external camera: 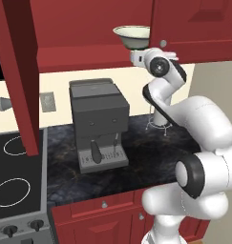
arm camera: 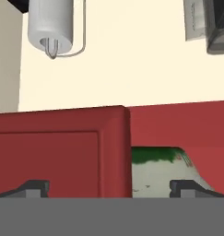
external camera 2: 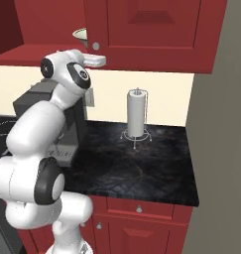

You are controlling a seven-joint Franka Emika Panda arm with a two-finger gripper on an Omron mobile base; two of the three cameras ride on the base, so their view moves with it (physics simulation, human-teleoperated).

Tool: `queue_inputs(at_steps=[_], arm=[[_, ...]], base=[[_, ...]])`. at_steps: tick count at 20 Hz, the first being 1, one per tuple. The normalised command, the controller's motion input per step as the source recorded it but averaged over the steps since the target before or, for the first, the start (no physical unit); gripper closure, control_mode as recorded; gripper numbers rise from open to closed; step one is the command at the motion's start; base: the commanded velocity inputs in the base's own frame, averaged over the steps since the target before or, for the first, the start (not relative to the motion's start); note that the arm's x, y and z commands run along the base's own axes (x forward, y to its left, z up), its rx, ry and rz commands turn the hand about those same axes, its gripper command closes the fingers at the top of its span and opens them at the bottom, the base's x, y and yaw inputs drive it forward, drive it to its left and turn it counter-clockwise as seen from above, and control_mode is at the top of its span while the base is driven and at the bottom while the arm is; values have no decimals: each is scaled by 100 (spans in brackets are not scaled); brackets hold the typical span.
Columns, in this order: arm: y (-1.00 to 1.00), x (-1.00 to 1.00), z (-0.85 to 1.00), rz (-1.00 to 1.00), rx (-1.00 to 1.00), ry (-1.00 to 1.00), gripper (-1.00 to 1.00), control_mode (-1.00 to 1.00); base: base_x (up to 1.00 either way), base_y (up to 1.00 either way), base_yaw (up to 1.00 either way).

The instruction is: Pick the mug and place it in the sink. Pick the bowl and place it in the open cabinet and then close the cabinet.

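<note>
I have the arm point(external camera: 203, 143) reaching up toward the cabinet point(external camera: 89, 28), its hand level with the bottom shelf. In the left base view the bowl point(external camera: 131, 36) sits on that red shelf, at about one o'clock from the coffee machine point(external camera: 99, 125), with the arm's wrist just beneath it. From the right base view I catch only a sliver of the bowl point(external camera 2: 80, 34) showing past the left edge of the closed right door point(external camera 2: 151, 30), whose small silver knob point(external camera 2: 95, 46) sits just above the hand.

In the hand view the gripper point(arm camera: 112, 186) is spread wide: one dark fingertip point(arm camera: 35, 186) sits low at seven o'clock and the other at five o'clock, well apart, with nothing pinched between them. The bowl point(arm camera: 166, 173) shows between the fingertips toward the five o'clock side, cream with its green band, partly hidden behind the edge of the red door point(arm camera: 62, 152). I cannot tell whether the right fingertip touches the bowl.

The cabinet's left door point(external camera: 19, 76) stands swung open, reaching down in front of the stove point(external camera: 15, 186) at nine o'clock in the left base view. A paper towel roll point(external camera 2: 136, 119) stands upright on the dark counter point(external camera 2: 142, 168), at three o'clock from the coffee machine.
</note>
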Motion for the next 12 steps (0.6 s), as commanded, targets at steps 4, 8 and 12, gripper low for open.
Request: queue_inputs(at_steps=[4,8,12], arm=[[0,54,8,16,0,6,-100,-100],[0,5,4,17,0,17,-100,-100],[0,-90,20,9,0,2,-100,-100]], base=[[0,0,0],[0,0,0],[0,0,0]])
